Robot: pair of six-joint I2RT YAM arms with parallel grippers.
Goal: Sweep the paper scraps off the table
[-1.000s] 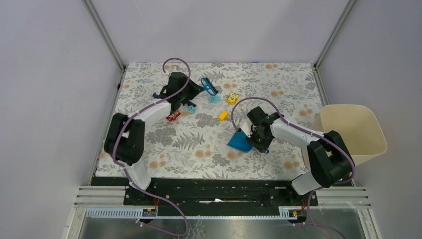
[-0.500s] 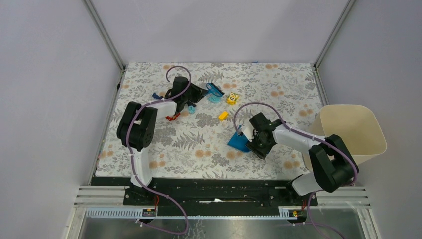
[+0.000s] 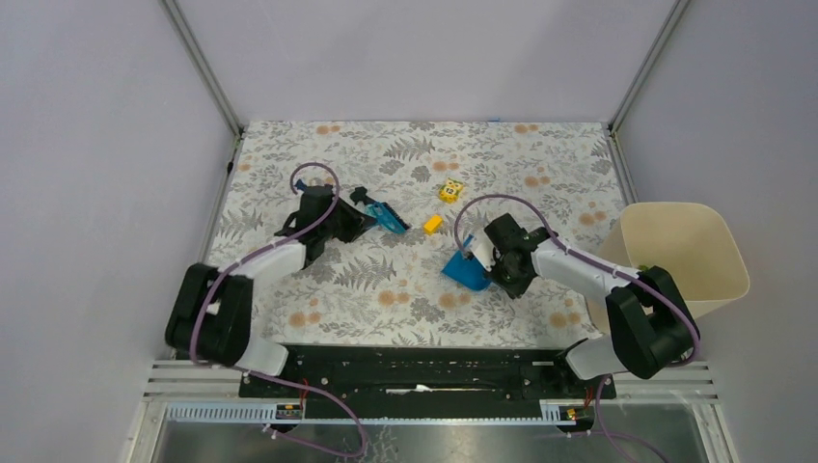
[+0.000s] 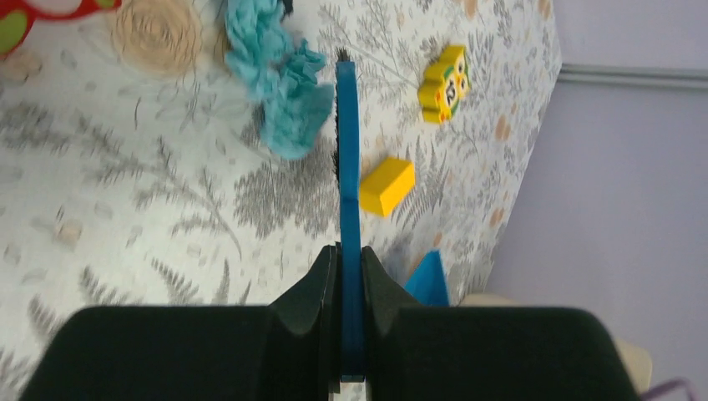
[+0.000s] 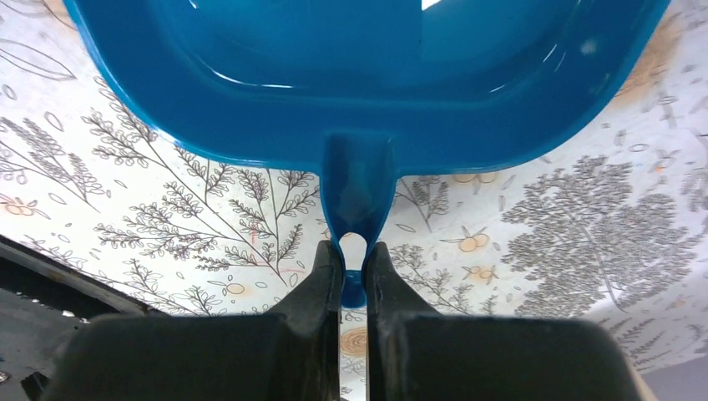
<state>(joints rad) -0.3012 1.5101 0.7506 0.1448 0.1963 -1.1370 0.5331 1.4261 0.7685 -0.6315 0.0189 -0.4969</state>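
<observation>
Blue plastic is sitting in both grips. The left hand (image 4: 349, 257) is pinching the flat handle of one blue brush (image 4: 346, 167), its two fingers pressed against either side of it, and the brush is pointing up the middle of the left wrist view with dark bristles showing along its far edge. Just left of those bristles, two light cyan paper scraps are lying crumpled together on the counter (image 4: 125, 209), touching or nearly touching the brush. Both scraps are showing clearly, and the overhead view is revealing light cyan paper by the brush. Right of the brush, one smooth yellow block (image 4: 386, 185) is resting close by, and one yellow patterned toy (image 4: 444, 83) is sitting further up. One red toy (image 4: 50, 8) is being cut off by the upper left corner.

The right hand (image 5: 352, 251) is pinching the looped end of the handle of one blue dustpan (image 5: 359, 67), fingers closed tight on it. The pan is filling the upper part of the right wrist view and looking empty.

From overhead, the dustpan is lying near the counter's centre, right of the brush, with the block between them. One beige bin (image 3: 680, 256) is standing off the counter's right edge.
</observation>
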